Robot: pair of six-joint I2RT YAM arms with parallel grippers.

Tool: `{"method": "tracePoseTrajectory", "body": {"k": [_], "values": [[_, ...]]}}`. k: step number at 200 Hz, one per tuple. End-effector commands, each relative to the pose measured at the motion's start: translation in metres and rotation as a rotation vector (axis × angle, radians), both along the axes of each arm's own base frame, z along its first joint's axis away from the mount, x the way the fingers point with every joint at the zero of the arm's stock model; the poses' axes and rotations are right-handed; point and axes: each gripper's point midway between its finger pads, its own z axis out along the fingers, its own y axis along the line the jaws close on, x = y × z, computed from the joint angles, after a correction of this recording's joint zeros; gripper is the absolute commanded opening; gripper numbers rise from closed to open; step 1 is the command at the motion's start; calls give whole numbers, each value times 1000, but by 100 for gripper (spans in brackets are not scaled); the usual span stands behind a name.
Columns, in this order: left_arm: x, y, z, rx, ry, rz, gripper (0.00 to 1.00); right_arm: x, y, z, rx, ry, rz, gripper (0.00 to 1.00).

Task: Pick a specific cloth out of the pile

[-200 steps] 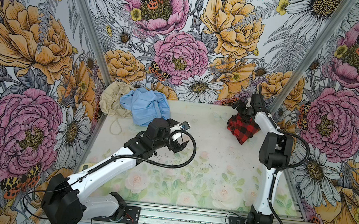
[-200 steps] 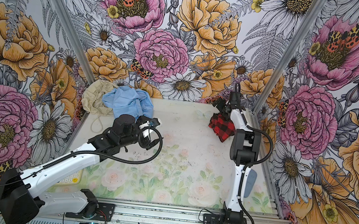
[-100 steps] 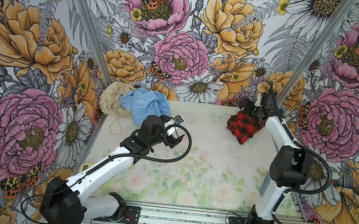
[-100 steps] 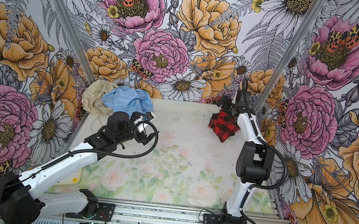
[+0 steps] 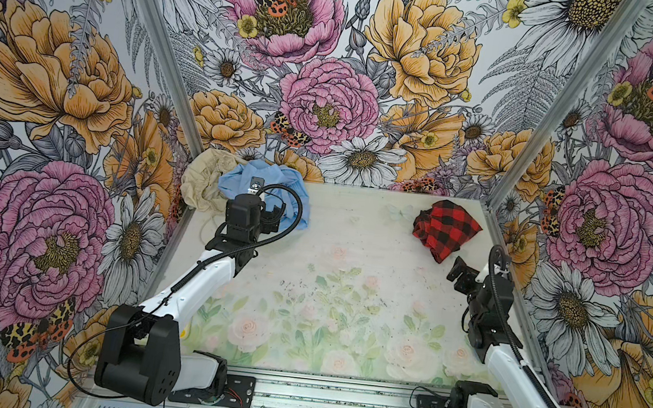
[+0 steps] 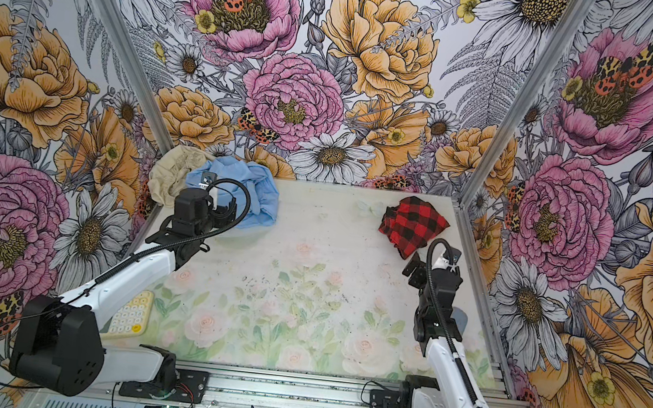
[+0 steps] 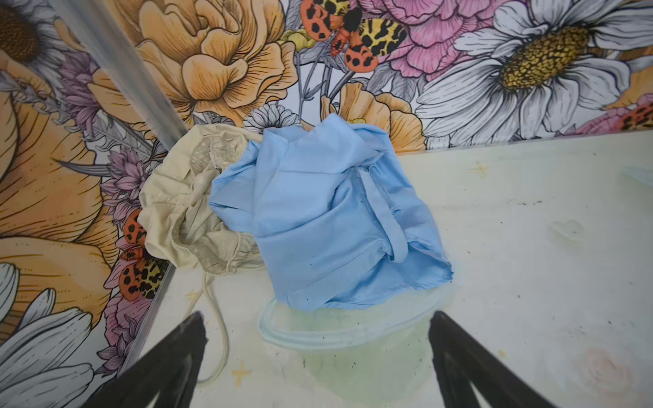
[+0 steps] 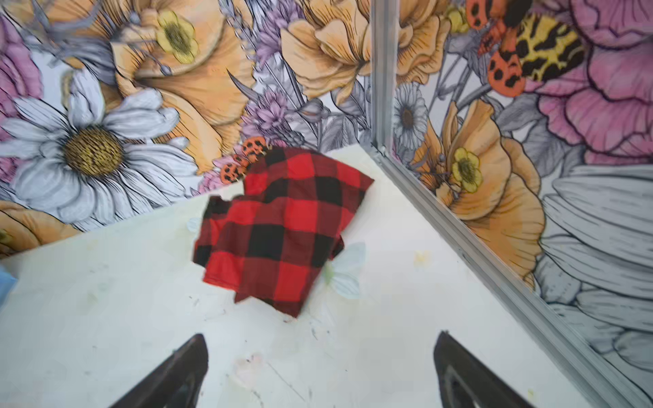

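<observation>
Right gripper [image 5: 460, 272] hangs over the table [image 5: 351, 266] near the right wall, jaws spread wide with nothing between them; just beyond it, clear of its fingertips [image 8: 187, 360], the cloth [image 5: 447, 229], checked red and black, lies crumpled on the table in the far right corner; left gripper [image 5: 275, 218] is likewise spread and empty, poised just short of the near edge of the light blue garment [image 7: 328, 219]; that garment overlaps the beige cloth [image 7: 183, 212] in the far left corner, the two making up the pile [image 5: 234, 186]; a drawstring [image 7: 219, 335] trails forward from the beige cloth; the cloth lies well apart from the pile.
</observation>
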Motion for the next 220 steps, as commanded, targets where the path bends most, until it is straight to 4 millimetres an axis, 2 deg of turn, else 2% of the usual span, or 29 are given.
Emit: {"method": "tracePoseTrajectory", "body": {"k": [1,16,25,34,44,59,74,92,104,124,138,156,163,174,188,196,220], "values": [[-22,30,-6,-68,-175,170,99,8,-16,5,-81,-61,-48,99],[-34,42,-25,-59,-249,211,99,19,-10,-14,-30,-15,-16,99],[-38,44,-39,-29,-247,209,99,26,-6,-18,-4,2,9,99],[-42,45,-52,-2,-238,209,99,31,0,-17,3,-8,39,100],[-47,50,-62,-15,-274,216,99,32,-4,-14,0,-35,21,100],[-52,56,-62,-21,-340,213,99,31,-11,-9,-15,-81,-14,99],[-48,63,-72,-55,-350,214,99,34,-12,-5,-32,-113,-10,99],[-38,50,-80,-57,-312,117,99,41,-13,-2,-42,-149,-3,99],[-37,53,-87,-67,-308,126,99,47,-9,-2,-60,-154,26,100],[-36,48,-88,-57,-313,102,99,53,-10,-7,-77,-158,33,99],[-28,45,-90,-51,-290,84,99,56,-3,-12,-89,-185,81,99],[-20,52,-95,-68,-231,106,99,61,7,-24,-93,-178,136,100],[-18,53,-96,-79,-231,99,99,64,8,-21,-90,-201,149,100],[-18,52,-95,-80,-238,95,99,67,10,-28,-84,-132,156,100],[-18,52,-95,-80,-239,93,99,80,20,-25,-94,-122,219,100],[-18,53,-95,-82,-235,94,99,82,24,-33,-102,-72,231,99],[-17,52,-95,-82,-235,92,99,79,29,-28,-125,-112,247,100]]}}
